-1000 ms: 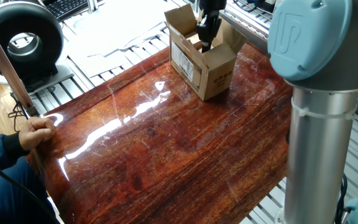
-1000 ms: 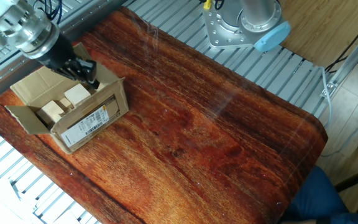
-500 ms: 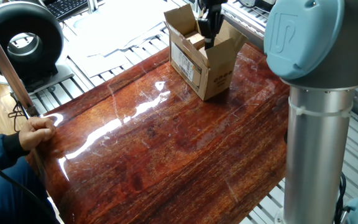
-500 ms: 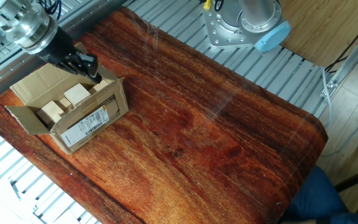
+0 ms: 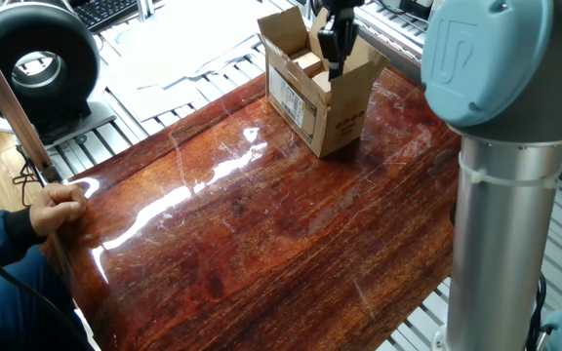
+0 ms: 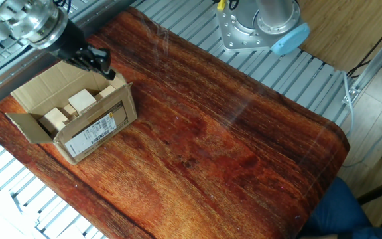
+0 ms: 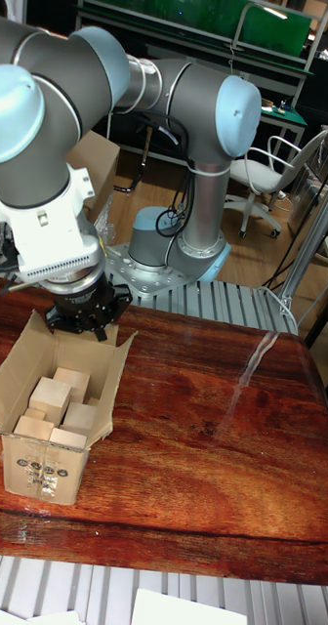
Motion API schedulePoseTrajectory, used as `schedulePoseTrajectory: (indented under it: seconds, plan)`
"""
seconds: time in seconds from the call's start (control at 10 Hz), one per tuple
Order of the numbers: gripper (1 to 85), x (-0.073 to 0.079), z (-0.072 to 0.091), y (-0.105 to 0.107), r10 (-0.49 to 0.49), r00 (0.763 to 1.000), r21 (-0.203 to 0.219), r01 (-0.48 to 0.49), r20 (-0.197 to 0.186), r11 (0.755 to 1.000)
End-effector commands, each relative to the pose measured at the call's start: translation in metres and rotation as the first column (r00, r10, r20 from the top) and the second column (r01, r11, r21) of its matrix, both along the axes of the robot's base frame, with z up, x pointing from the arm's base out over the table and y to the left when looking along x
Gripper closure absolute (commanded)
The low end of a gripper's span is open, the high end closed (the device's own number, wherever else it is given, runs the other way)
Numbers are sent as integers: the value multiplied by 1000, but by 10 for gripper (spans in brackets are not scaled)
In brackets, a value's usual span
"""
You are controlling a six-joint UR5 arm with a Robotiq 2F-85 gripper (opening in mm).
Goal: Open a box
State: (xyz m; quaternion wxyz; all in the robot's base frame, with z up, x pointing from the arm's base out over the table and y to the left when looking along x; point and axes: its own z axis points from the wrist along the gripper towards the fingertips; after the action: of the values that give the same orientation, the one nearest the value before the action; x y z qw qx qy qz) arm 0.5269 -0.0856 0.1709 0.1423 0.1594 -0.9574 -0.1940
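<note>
The box (image 5: 318, 101) is a small brown cardboard carton at the far end of the wooden table, with a white label (image 6: 91, 133) on one side. Its top flaps stand open, and several pale wooden blocks (image 7: 59, 408) lie inside. My gripper (image 5: 335, 64) hangs over the box's rim on the robot's side, its black fingers pressed together. In the other fixed view the gripper (image 6: 109, 72) sits just above the flap at the box's corner. From the tall fixed view, the gripper (image 7: 94, 330) is at the back edge of the box (image 7: 49, 471). It appears shut with nothing held.
A person's hand (image 5: 59, 207) grips a rod at the table's near-left edge. A black round fan housing (image 5: 35, 57) stands beyond the table's left side. The arm's base (image 6: 260, 26) is bolted beside the wooden tabletop (image 6: 217, 146). An office chair (image 7: 266, 171) stands behind.
The gripper has risen out of the box opening and shifted toward the flap on the robot's side. The box has stayed in place.
</note>
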Motion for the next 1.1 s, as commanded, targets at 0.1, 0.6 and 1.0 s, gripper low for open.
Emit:
schedulePoseTrajectory:
  seconds: [0.1,0.6,1.0]
  plan:
    - [847,-8,-10,-4,-1,999,-3,1,40,1000]
    - [847,-16,-12,-4,-19,999,-19,20,41,1000]
    - [847,-14,-29,3,-44,996,-26,46,80,999]
